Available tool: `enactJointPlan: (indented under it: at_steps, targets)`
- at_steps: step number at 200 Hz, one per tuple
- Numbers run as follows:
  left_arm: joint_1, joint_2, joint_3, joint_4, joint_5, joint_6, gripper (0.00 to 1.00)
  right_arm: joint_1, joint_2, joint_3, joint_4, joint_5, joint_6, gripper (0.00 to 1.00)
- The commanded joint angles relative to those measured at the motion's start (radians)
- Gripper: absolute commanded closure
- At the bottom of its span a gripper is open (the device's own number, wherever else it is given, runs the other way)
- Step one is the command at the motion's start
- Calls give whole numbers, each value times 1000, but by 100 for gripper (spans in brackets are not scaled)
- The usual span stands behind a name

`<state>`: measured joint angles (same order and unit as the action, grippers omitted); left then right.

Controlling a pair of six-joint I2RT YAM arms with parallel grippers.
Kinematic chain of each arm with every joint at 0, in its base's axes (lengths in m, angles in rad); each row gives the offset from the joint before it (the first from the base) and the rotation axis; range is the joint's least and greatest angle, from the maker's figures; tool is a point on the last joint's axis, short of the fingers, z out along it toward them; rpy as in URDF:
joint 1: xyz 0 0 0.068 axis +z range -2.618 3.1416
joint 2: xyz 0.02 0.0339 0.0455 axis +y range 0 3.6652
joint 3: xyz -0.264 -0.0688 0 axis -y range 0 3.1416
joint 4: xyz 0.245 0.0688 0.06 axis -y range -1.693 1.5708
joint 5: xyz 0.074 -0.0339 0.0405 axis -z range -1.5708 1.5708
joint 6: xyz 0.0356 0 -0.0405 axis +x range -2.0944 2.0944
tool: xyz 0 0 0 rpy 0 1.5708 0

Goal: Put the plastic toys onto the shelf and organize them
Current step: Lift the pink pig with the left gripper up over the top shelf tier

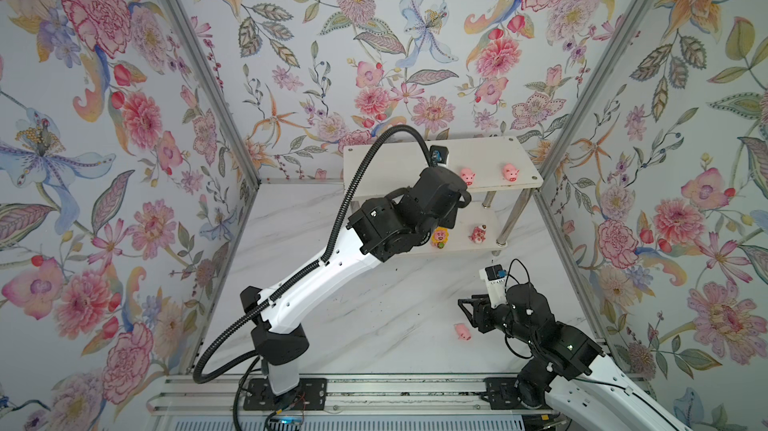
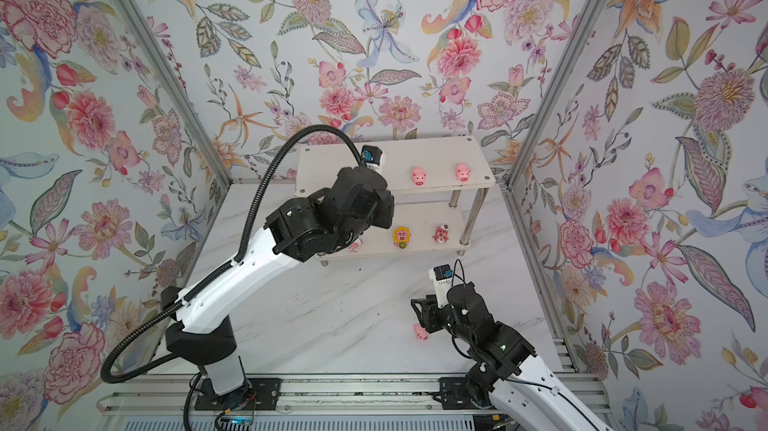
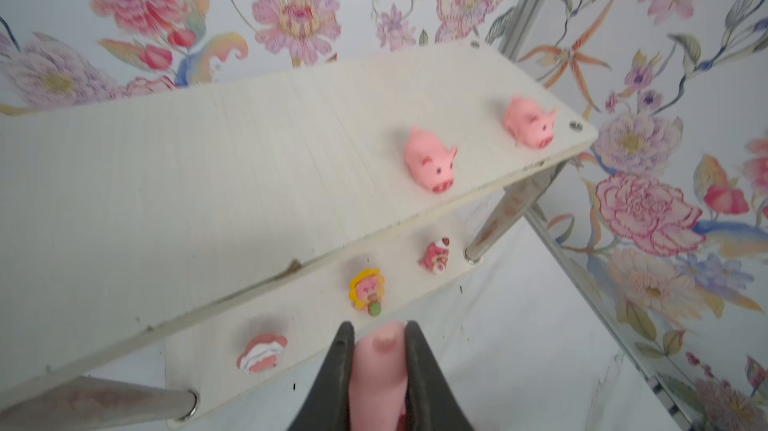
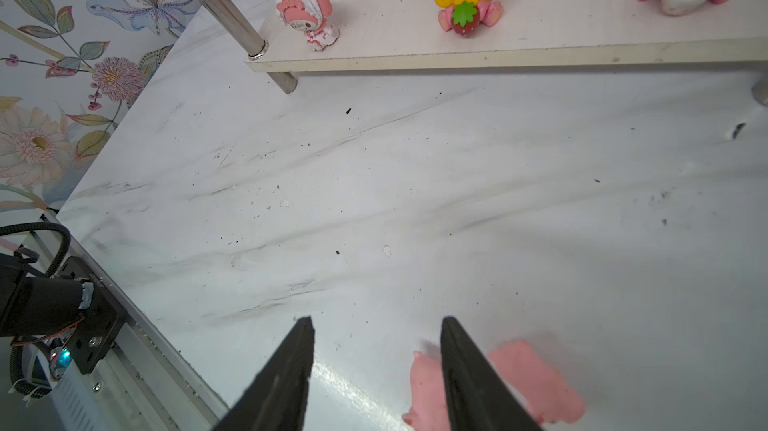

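The shelf [image 1: 478,150] stands at the back of the table, its white top board bearing two pale pink pigs [image 1: 468,176] [image 1: 510,172]. Its lower board [image 3: 316,325] holds a white-pink toy [image 3: 262,352], a yellow sunflower-faced toy [image 1: 439,237] and a dark pink bear [image 1: 478,234]. My left gripper [image 3: 379,327] is shut on a pink pig [image 3: 376,370] just in front of the lower board; in both top views the wrist hides it. My right gripper [image 4: 376,321] is open low over the table. One pink pig shows on either side of one finger.
The marble-look table [image 1: 353,304] is boxed in by flowered walls with aluminium corner posts [image 1: 199,67]. Chrome legs [image 1: 511,217] stand at the shelf's corners. A rail [image 1: 374,395] carrying both arm bases runs along the front edge. The left arm's black cable loops over the shelf's left end.
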<state>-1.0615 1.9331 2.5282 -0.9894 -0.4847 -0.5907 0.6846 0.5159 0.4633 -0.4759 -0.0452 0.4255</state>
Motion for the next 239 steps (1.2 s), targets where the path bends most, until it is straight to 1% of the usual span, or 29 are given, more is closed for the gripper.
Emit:
enactJointPlan:
  at_steps: [1,4,13,17,26,31,40,52,63,70,82,92,104,117,158,239]
  targets:
    - [36,259,487,-329,-66,132,77,-9,-5,-11,11,-2,-13,49]
    - [45,252,483,-310,-55,130,77,-8,-5,-11,12,-2,-13,49]
    - [84,188,302,-221,-15,118,78,-8,-6,-11,11,-4,-11,49]
    - [98,169,244,-189,-1,115,78,-9,-8,-11,11,-4,-10,49]
    - [115,159,192,-146,18,123,79,-9,-12,-12,11,-5,-8,49]
    - [118,170,205,-140,16,134,79,-9,-15,-13,11,-3,-8,49]
    - [118,215,295,-155,7,150,79,-9,-19,-14,12,0,-6,49]
    - [123,298,505,-200,7,166,79,-9,-18,-14,11,1,-7,49]
    - [132,253,399,-135,21,160,79,-10,-11,-13,11,3,-8,49]
    - [136,245,373,-115,24,160,80,-10,-6,-12,11,2,-8,49]
    - [139,275,421,-124,33,167,80,-10,2,-13,11,2,-8,49]
    - [145,317,509,-148,42,167,79,-10,5,-12,11,5,-8,49]
    - [159,309,465,-138,65,153,79,-10,7,-11,11,8,-9,49]
    - [166,339,508,-156,84,147,79,-14,13,-11,11,6,-11,49]
    - [173,392,510,-163,141,127,79,-16,18,-11,11,5,-11,49]
    - [198,446,509,-203,142,114,79,-17,13,-12,11,1,-11,49]
